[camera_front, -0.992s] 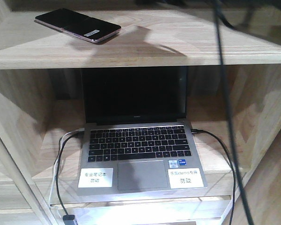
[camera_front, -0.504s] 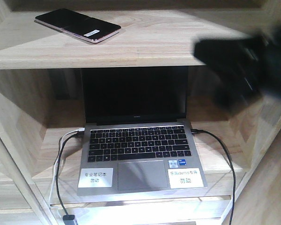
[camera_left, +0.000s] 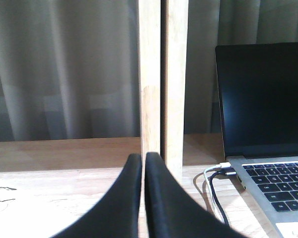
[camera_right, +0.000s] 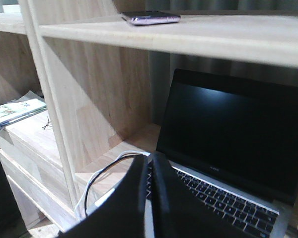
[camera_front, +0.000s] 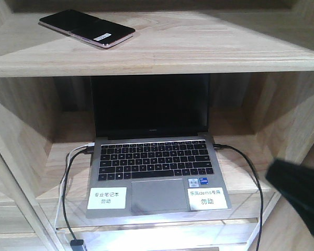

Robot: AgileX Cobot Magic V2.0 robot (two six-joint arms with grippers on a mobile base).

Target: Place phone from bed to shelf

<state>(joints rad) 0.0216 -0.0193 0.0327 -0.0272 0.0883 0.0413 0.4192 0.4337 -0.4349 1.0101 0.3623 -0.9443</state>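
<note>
light wood everywhere in the front view: phone (camera_front: pixel 87 29) lies flat on the top shelf (camera_front: pixel 199 47), far left, nothing touching it. below it an open grey laptop (camera_front: pixel 154 157) in the lower bay with cables plugged both sides. a dark blurred arm part (camera_front: pixel 301 196) sits at the lower right edge, well apart from the phone; can't tell which arm. left wrist view: left gripper (camera_left: pixel 143 168) fingers pressed together, nothing between them, pointed at a wooden upright (camera_left: pixel 162 84), laptop to its right. right wrist view: right gripper (camera_right: pixel 148 173) also pressed shut and empty, out in front and to the right of the laptop, phone (camera_right: pixel 150 18) up on the shelf edge above. bed not in view. judgement: placement looks done, step in hand is retreat; next move only needs both arms clear of laptop and cables.
</note>
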